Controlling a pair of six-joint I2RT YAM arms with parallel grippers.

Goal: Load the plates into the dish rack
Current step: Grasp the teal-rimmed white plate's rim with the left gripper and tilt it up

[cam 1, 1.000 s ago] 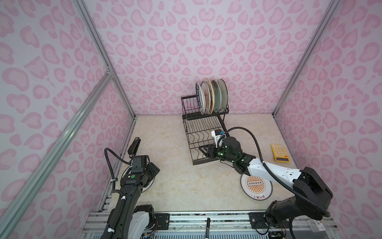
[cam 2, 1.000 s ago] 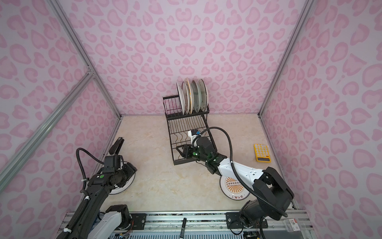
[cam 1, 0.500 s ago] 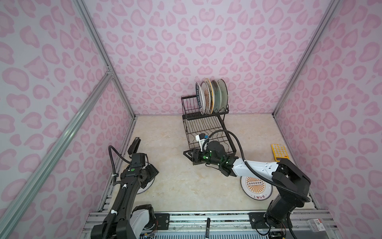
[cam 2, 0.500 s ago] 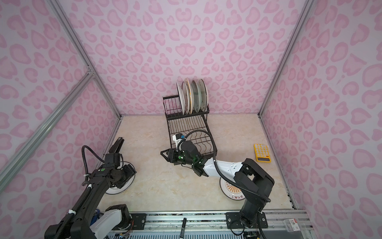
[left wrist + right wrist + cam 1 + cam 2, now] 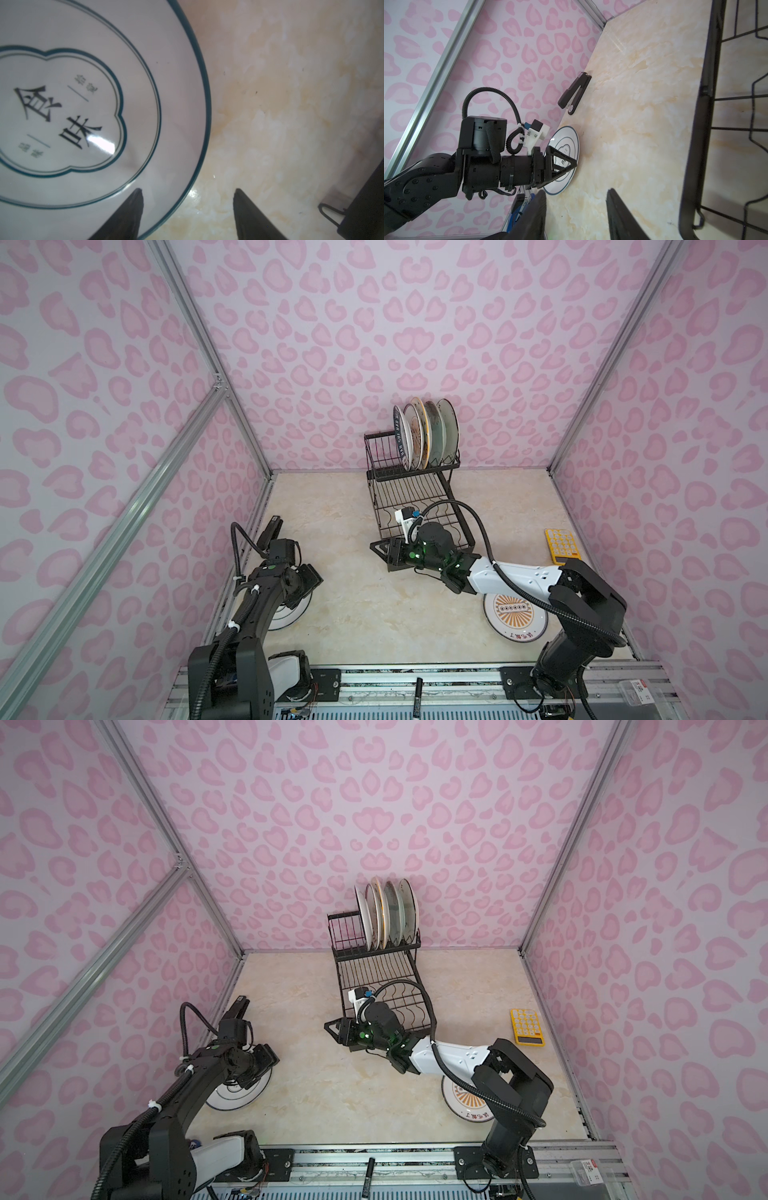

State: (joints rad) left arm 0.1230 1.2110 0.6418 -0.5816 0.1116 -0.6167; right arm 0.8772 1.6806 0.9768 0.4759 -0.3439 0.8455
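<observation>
Several plates stand upright in the upper tier of the black wire dish rack at the back. A white plate with a teal rim lies flat at the left. My left gripper hangs open just above its edge, one finger over the plate and one over the table. An orange-sunburst plate lies at the right, partly under my right arm. My right gripper is open and empty, pointing left past the rack's front left corner.
A yellow calculator lies near the right wall. A black stapler leans at the left wall, behind the white plate. A black marker rests on the front rail. Pink patterned walls close in three sides.
My right gripper has swung left across the front of the rack to its front left corner. The left gripper stays over the white plate, its arm shifted slightly.
</observation>
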